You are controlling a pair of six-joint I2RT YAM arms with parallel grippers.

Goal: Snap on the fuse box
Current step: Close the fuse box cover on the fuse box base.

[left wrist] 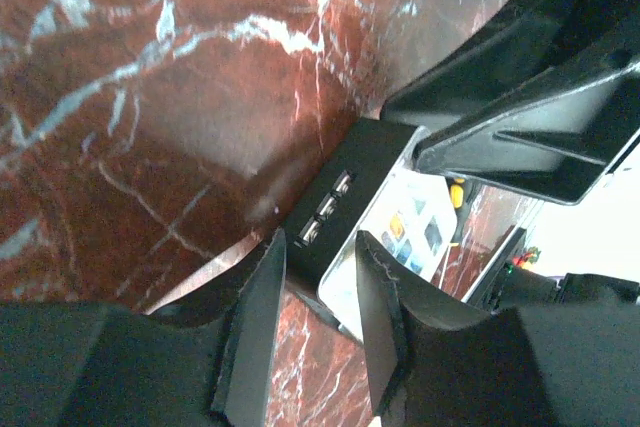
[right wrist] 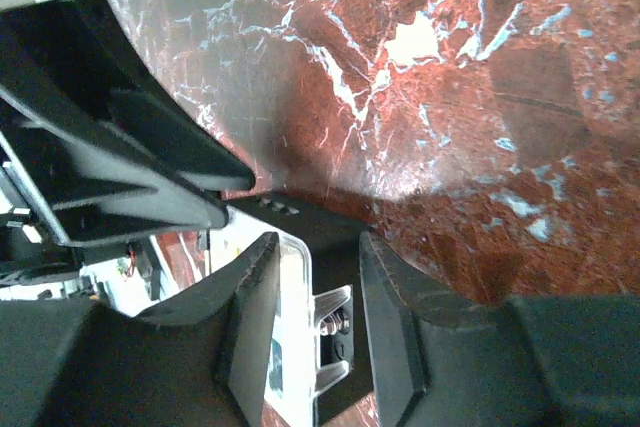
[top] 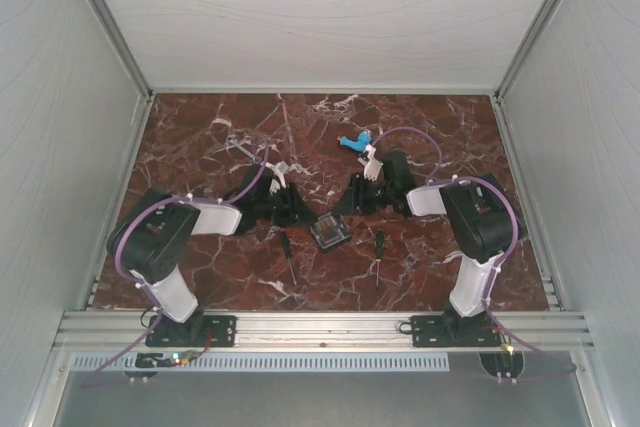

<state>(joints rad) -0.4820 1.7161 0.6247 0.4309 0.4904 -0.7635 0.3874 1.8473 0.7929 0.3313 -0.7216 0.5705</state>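
Note:
The fuse box, a small black tray under a clear lid, is near the table's middle front, between my two grippers. My left gripper closes across the thickness of one corner. In the left wrist view one finger lies on the clear lid and the other finger is against the black side. My right gripper straddles the opposite edge. In the right wrist view its fingers straddle the lid and the black wall with a clear latch.
Two black-handled screwdrivers lie either side of the box towards the front. A blue plastic piece lies farther back. Grey walls enclose the red marble table.

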